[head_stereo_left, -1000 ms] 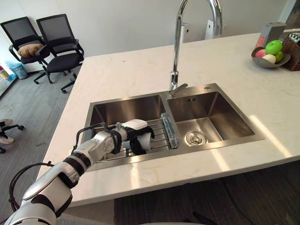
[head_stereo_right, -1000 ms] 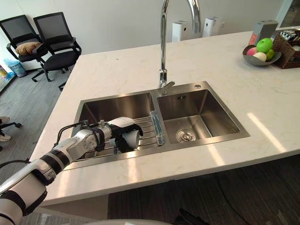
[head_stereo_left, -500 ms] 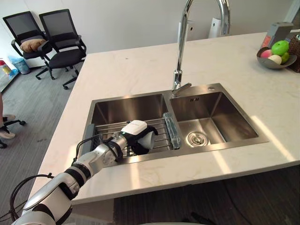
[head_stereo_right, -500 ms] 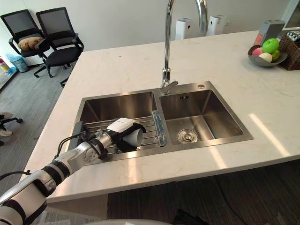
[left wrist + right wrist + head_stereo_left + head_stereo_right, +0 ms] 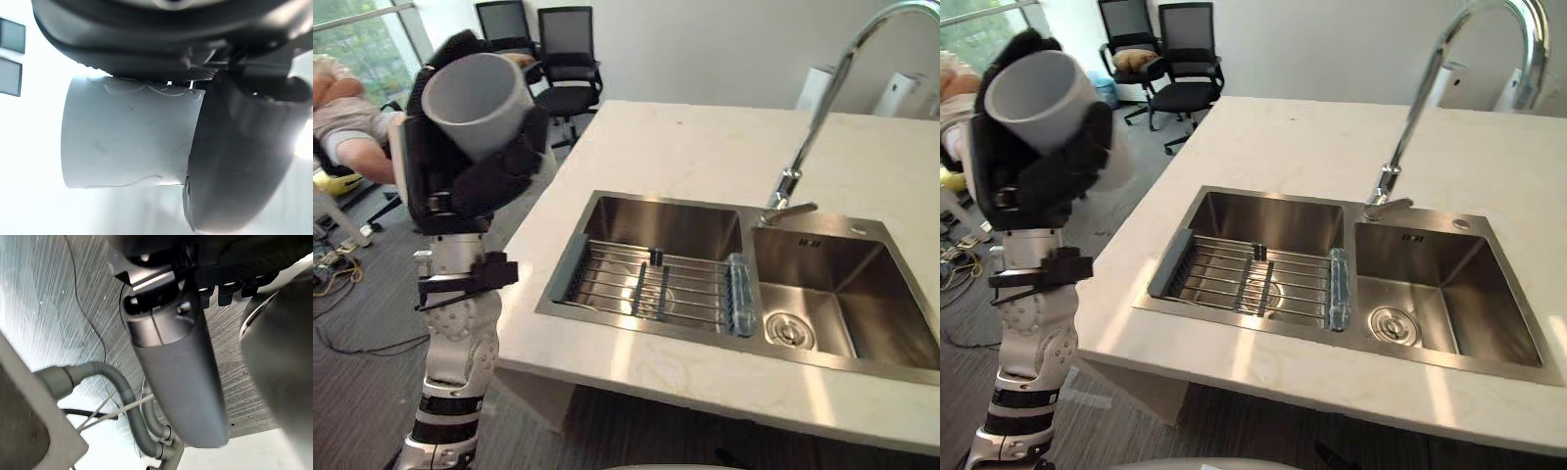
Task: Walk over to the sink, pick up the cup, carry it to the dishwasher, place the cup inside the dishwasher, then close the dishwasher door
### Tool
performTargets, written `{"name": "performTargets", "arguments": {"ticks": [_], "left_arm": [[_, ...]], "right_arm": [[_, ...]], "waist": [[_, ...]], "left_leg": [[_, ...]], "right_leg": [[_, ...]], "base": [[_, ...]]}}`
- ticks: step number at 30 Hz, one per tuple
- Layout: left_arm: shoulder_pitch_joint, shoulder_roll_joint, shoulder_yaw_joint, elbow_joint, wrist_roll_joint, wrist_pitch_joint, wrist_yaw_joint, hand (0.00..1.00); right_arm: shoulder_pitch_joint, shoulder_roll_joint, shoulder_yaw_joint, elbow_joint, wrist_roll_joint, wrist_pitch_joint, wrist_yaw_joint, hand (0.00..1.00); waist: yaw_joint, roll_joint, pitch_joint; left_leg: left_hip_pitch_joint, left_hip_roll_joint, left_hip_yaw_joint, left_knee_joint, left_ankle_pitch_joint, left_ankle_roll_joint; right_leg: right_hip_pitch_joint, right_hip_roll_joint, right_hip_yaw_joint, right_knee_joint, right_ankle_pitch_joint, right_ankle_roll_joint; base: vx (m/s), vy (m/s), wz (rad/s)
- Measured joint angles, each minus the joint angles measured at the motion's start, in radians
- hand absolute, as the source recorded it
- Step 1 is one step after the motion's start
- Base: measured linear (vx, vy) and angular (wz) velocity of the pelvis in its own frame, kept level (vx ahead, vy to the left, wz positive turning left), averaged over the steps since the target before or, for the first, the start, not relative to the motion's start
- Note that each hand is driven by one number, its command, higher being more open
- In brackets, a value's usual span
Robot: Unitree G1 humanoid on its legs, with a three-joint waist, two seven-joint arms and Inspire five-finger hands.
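A plain grey cup (image 5: 478,103) is held up high, beyond the counter's left edge, its open mouth tilted toward the camera. My left hand (image 5: 470,178) is shut on it, dark fingers wrapped round its lower body. In the left wrist view the cup (image 5: 127,137) lies against the palm with the thumb (image 5: 234,161) curled beside it. My right hand (image 5: 176,372) hangs low over the floor, its thumb straight and nothing in it. The double steel sink (image 5: 656,223) lies right of the raised cup, a wire rack (image 5: 651,284) across its left basin.
A tall curved faucet (image 5: 813,127) rises behind the sink in the pale stone counter (image 5: 685,147). Black office chairs (image 5: 563,49) stand at the far end. A person (image 5: 342,108) sits at the left. Grey hoses (image 5: 127,401) run over the floor by the right hand.
The left hand has lifted the cup out of the sink rack and raised it high beyond the counter's left edge. The camera has turned left, shifting the whole scene.
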Motion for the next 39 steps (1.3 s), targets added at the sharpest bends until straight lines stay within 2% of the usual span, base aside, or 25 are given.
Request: {"name": "performTargets", "arguments": {"ticks": [2,5,7,9,11,12,15,16,19,21,22,23,25,26,27,30,31,32,33,34,35,36,37,38,39], "left_arm": [[0.071,-0.055,0.056,0.008,-0.093,0.006,-0.051,0.00],[0.131,-0.112,0.107,0.073,-0.131,0.010,-0.079,0.00],[0.150,-0.140,0.125,0.085,-0.130,0.013,-0.082,0.00],[0.170,-0.192,0.132,0.107,-0.116,0.012,-0.085,0.00],[0.190,-0.204,0.138,0.112,-0.061,0.013,-0.083,0.00],[0.202,-0.204,0.149,0.113,-0.026,0.014,-0.075,0.00],[0.230,-0.204,0.190,0.122,-0.010,0.037,-0.053,0.00],[0.251,-0.201,0.215,0.134,-0.020,0.038,-0.045,0.00],[0.272,-0.176,0.280,0.190,-0.087,0.039,-0.046,0.00],[0.284,-0.172,0.289,0.229,-0.092,0.043,-0.049,0.00],[0.294,-0.167,0.281,0.241,-0.088,0.054,-0.060,0.00],[0.309,-0.154,0.257,0.253,-0.078,0.057,-0.091,0.00],[0.314,-0.110,0.233,0.278,-0.051,0.057,-0.144,0.00],[0.305,-0.085,0.222,0.284,-0.038,0.057,-0.177,0.00],[0.281,-0.072,0.203,0.284,-0.027,0.052,-0.201,0.00],[0.231,-0.070,0.127,0.277,0.012,0.035,-0.224,0.00],[0.205,-0.077,0.074,0.258,0.043,0.032,-0.229,0.00],[0.182,-0.086,0.044,0.254,0.060,0.032,-0.234,0.00],[0.123,-0.106,-0.018,0.259,0.097,0.051,-0.237,0.00],[0.088,-0.131,-0.067,0.262,0.128,0.068,-0.237,0.00],[0.053,-0.156,-0.103,0.266,0.150,0.080,-0.238,0.00],[0.010,-0.184,-0.179,0.272,0.171,0.102,-0.235,0.00],[0.008,-0.184,-0.217,0.271,0.184,0.110,-0.236,0.00],[0.004,-0.175,-0.283,0.270,0.201,0.140,-0.238,0.00],[0.001,-0.176,-0.315,0.271,0.208,0.157,-0.238,0.00]], "right_arm": [[-0.004,0.020,-0.026,-0.016,-0.008,0.000,-0.009,1.00],[-0.002,0.036,-0.061,-0.015,-0.016,0.000,-0.017,1.00],[-0.001,0.043,-0.078,-0.016,-0.028,-0.006,-0.017,1.00],[0.008,0.048,-0.079,-0.028,-0.064,-0.020,-0.016,1.00],[0.003,0.052,-0.070,-0.030,-0.095,-0.029,-0.016,1.00],[-0.005,0.052,-0.053,-0.032,-0.096,-0.036,-0.016,1.00],[-0.025,0.050,-0.004,-0.025,-0.096,-0.039,-0.023,1.00],[-0.032,0.040,0.001,-0.016,-0.105,-0.034,-0.024,1.00],[-0.058,0.029,0.001,0.017,-0.123,-0.020,-0.030,1.00],[-0.068,0.016,0.011,0.021,-0.122,-0.021,-0.028,1.00],[-0.067,0.010,0.020,0.019,-0.121,-0.025,-0.024,1.00],[-0.064,0.006,0.033,0.020,-0.121,-0.029,-0.024,1.00],[-0.069,0.002,0.050,0.022,-0.121,-0.029,-0.025,1.00],[-0.077,-0.002,0.050,0.029,-0.121,-0.030,-0.029,1.00],[-0.076,-0.009,0.048,0.034,-0.119,-0.031,-0.031,1.00],[-0.065,-0.021,0.035,0.038,-0.121,-0.030,-0.042,1.00],[-0.051,-0.030,0.028,0.030,-0.123,-0.030,-0.044,1.00],[-0.049,-0.038,0.015,0.026,-0.124,-0.029,-0.044,1.00],[-0.062,-0.041,-0.026,0.028,-0.131,-0.022,-0.043,1.00],[-0.082,-0.023,-0.060,0.033,-0.142,-0.014,-0.035,1.00],[-0.089,0.005,-0.103,0.034,-0.147,-0.014,-0.023,1.00],[-0.106,0.021,-0.173,0.054,-0.157,-0.025,-0.019,1.00],[-0.111,0.013,-0.204,0.075,-0.163,-0.023,-0.027,1.00],[-0.116,-0.010,-0.228,0.103,-0.163,-0.011,-0.024,1.00],[-0.116,-0.027,-0.230,0.109,-0.163,-0.011,-0.025,1.00]], "waist": [[0.008,-0.018,-0.011],[0.029,-0.035,-0.022],[0.028,-0.039,-0.023],[0.029,-0.038,-0.022],[0.032,-0.039,-0.021],[0.031,-0.053,-0.022],[0.038,-0.072,-0.022],[0.059,-0.070,-0.022],[0.095,-0.062,0.006],[0.093,-0.028,0.034],[0.080,-0.014,0.041],[0.070,-0.008,0.045],[0.052,-0.005,0.047],[0.044,-0.005,0.054],[0.040,-0.007,0.061],[0.030,-0.008,0.057],[0.030,0.010,0.044],[0.030,0.023,0.041],[0.016,0.034,0.048],[-0.014,0.036,0.040],[-0.059,0.022,0.034],[-0.082,0.013,0.038],[-0.076,0.006,0.038],[-0.074,0.020,0.030],[-0.075,0.034,0.024]], "left_leg": [[-0.009,-0.014,-0.023,0.005,0.001,0.007],[-0.023,-0.036,-0.050,0.005,-0.001,0.019],[-0.036,-0.050,-0.076,0.005,-0.001,0.027],[-0.050,-0.059,-0.135,0.019,0.002,0.037],[-0.075,-0.066,-0.184,0.046,0.000,0.041],[-0.098,-0.079,-0.217,0.070,0.003,0.046],[-0.148,-0.114,-0.269,0.125,0.011,0.035],[-0.192,-0.125,-0.264,0.161,0.012,0.033],[-0.255,-0.125,-0.269,0.206,0.026,0.012],[-0.261,-0.121,-0.298,0.209,0.045,-0.004],[-0.263,-0.111,-0.293,0.184,0.061,0.016],[-0.254,-0.086,-0.265,0.136,0.078,0.045],[-0.255,-0.028,-0.149,0.058,0.065,0.079],[-0.271,0.015,-0.034,0.044,0.058,0.089],[-0.306,0.049,0.067,0.098,0.060,0.094],[-0.315,0.105,0.216,0.341,0.046,0.114],[-0.276,0.178,0.281,0.414,0.033,0.137],[-0.265,0.190,0.314,0.409,0.024,0.117],[-0.261,0.148,0.343,0.349,0.032,0.120],[-0.221,0.075,0.293,0.140,0.118,0.100],[-0.198,0.019,0.299,0.033,0.162,0.178],[-0.223,0.046,0.385,0.197,0.084,0.222],[-0.206,0.065,0.405,0.261,0.067,0.204],[-0.146,0.069,0.424,0.277,0.028,0.127],[-0.112,0.065,0.422,0.241,0.027,0.091]], "right_leg": [[0.000,-0.015,-0.021,0.021,-0.013,0.004],[-0.001,-0.036,-0.041,0.041,-0.020,0.009],[-0.006,-0.047,-0.054,0.059,-0.027,0.009],[-0.025,-0.065,-0.043,0.154,-0.042,-0.005],[-0.086,-0.072,0.006,0.302,-0.055,-0.009],[-0.126,-0.077,0.056,0.399,-0.069,-0.007],[-0.159,-0.084,0.155,0.484,-0.113,0.029],[-0.150,-0.081,0.177,0.442,-0.149,0.040],[-0.096,-0.061,0.186,0.310,-0.228,0.022],[-0.071,-0.038,0.166,0.291,-0.249,0.016],[-0.061,-0.029,0.141,0.295,-0.255,0.002],[-0.057,-0.024,0.101,0.300,-0.259,-0.003],[-0.053,-0.013,0.048,0.292,-0.251,-0.027],[-0.057,-0.023,0.005,0.286,-0.236,-0.052],[-0.055,-0.042,-0.051,0.286,-0.225,-0.053],[-0.032,-0.102,-0.144,0.275,-0.197,-0.019],[-0.021,-0.112,-0.176,0.292,-0.197,-0.017],[-0.021,-0.110,-0.194,0.315,-0.200,-0.015],[-0.044,-0.117,-0.183,0.351,-0.235,-0.030],[-0.064,-0.050,-0.171,0.303,-0.245,-0.073],[-0.064,-0.021,-0.150,0.242,-0.200,-0.099],[-0.037,-0.080,-0.230,0.231,-0.177,-0.052],[-0.028,-0.099,-0.240,0.227,-0.171,-0.041],[0.003,-0.130,-0.270,0.206,-0.165,-0.024],[0.020,-0.135,-0.290,0.193,-0.157,-0.008]], "base": [[-0.05,0.018,0.34],[-0.04,0.026,0.27],[-0.03,0.032,0.45],[-0.01,0.031,0.77],[-0.02,0.029,0.85],[-0.01,0.000,0.88],[-0.01,-0.117,0.87],[-0.06,-0.106,0.61],[-0.13,-0.102,0.39],[-0.23,-0.125,0.53],[-0.33,-0.155,0.93],[-0.32,-0.170,1.24],[-0.29,-0.173,1.20],[-0.25,-0.081,1.24],[-0.18,0.003,1.24],[-0.11,0.085,1.15],[-0.01,0.108,0.78],[-0.04,0.161,1.19],[-0.12,0.107,1.47],[-0.18,0.079,2.04],[-0.19,0.005,2.53],[-0.09,0.006,2.05],[-0.05,0.085,1.53],[0.00,0.113,0.70],[0.00,0.235,0.87]]}}
